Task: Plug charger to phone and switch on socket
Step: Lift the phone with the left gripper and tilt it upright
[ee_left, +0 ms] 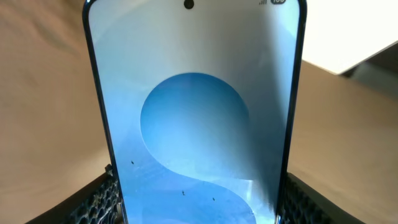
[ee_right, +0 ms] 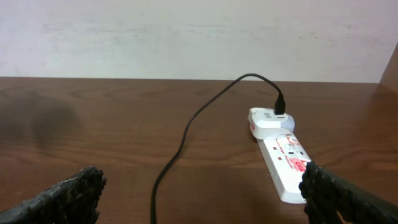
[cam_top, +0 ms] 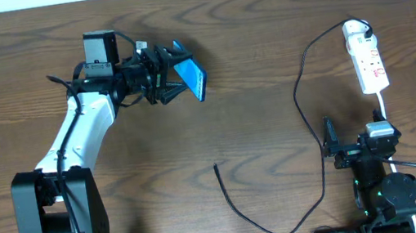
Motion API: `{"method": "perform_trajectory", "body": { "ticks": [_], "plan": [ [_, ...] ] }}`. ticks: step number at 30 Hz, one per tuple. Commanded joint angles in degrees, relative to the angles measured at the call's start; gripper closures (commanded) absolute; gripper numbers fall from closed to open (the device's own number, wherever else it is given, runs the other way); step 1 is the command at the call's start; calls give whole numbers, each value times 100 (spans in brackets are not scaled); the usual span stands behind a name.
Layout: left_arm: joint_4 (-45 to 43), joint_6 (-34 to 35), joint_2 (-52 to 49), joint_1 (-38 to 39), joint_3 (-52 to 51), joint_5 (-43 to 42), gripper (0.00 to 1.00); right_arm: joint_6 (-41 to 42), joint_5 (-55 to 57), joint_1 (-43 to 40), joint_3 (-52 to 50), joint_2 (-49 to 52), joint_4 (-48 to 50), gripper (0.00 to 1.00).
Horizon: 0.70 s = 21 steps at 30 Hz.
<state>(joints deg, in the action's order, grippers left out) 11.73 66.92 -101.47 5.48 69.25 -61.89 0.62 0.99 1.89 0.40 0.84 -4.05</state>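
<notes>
The phone [cam_top: 193, 76], blue screen lit, is held up off the table at the back left with my left gripper [cam_top: 172, 77] shut on its two long edges. In the left wrist view the phone [ee_left: 196, 118] fills the frame between my fingers [ee_left: 102, 199]. The black charger cable [cam_top: 304, 110] runs from a white adapter on the socket [cam_top: 367, 61] down to a free plug tip [cam_top: 215, 166] lying on the table mid-front. My right gripper [cam_top: 331, 148] stands open near the front right, south of the socket [ee_right: 283, 158], with the charger cable [ee_right: 180, 146] between its fingers' line of sight.
The table [cam_top: 244, 28] is dark wood. The socket's white cord [cam_top: 385, 111] passes beside my right arm. A pale wall [ee_right: 186, 37] stands beyond the table's far edge in the right wrist view.
</notes>
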Motion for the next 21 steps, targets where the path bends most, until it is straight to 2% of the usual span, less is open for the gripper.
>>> {"method": "perform_trajectory", "body": {
  "ticks": [1,5,21],
  "plan": [
    [-55,1668,142,2,166,-898,92,-26,-28,46,-9,-42,-22,1],
    [-79,2070,142,2,166,-1062,92,-26,-28,46,-9,-42,-22,1],
    [-337,2087,142,0,166,-1250,93,-26,-28,46,-9,-42,-22,1]
  ]
}}
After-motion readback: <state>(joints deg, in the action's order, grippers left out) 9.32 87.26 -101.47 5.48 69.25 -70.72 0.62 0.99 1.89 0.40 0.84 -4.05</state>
